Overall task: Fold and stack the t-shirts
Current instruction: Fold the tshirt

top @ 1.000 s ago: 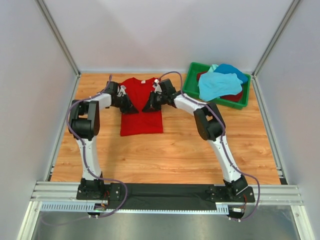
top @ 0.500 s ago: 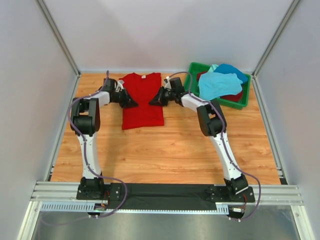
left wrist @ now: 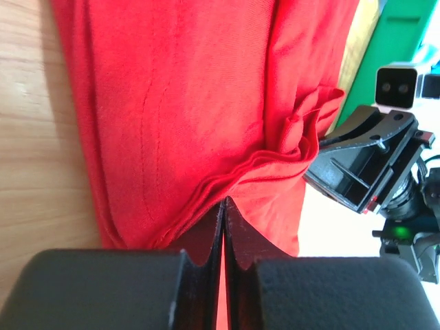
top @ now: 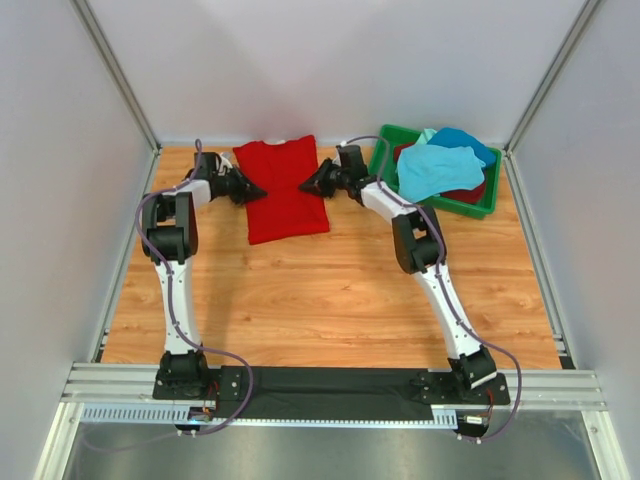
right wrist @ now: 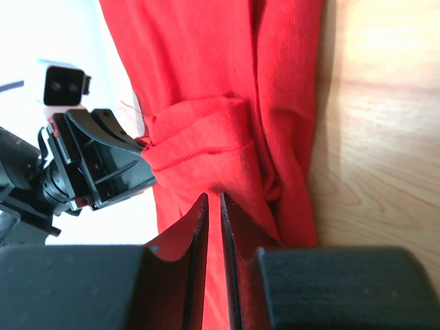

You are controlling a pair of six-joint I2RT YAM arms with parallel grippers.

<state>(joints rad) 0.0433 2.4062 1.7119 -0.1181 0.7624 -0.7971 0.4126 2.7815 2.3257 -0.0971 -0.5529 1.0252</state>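
Left gripper (left wrist: 222,206): clenched on the red t-shirt (top: 285,190). The jaws are all but closed, with a sliver of red cloth between them, well in from the shirt's left edge.
Right gripper (right wrist: 212,199): clenched on the same shirt well in from its right edge. A narrow gap is left between the jaws, and it is filled with gathered cloth.
Gripper relation: the two tips point at each other across the shirt, level with one another and well apart.
Cloth at grips: the cloth is bunched into folds at each pinch. A raised fold runs across the cloth between them.
Red t-shirt position: at the far end of the table (top: 330,290), left of centre. Its collar end reaches the foot of the back wall (top: 320,70), and its near hem lies on the wood, slightly skewed.
Right margin: the right wrist stands just beside the left wall of the green bin (top: 381,158).
Bin contents: a turquoise t-shirt (top: 430,168) on top, a blue t-shirt (top: 468,140) behind it, and a dark red t-shirt (top: 470,192) beneath.
Left margin: a narrow strip of wood lies between the left arm and the side wall (top: 60,200).
Near margin: a broad stretch of planking runs from the hem to the arm bases.
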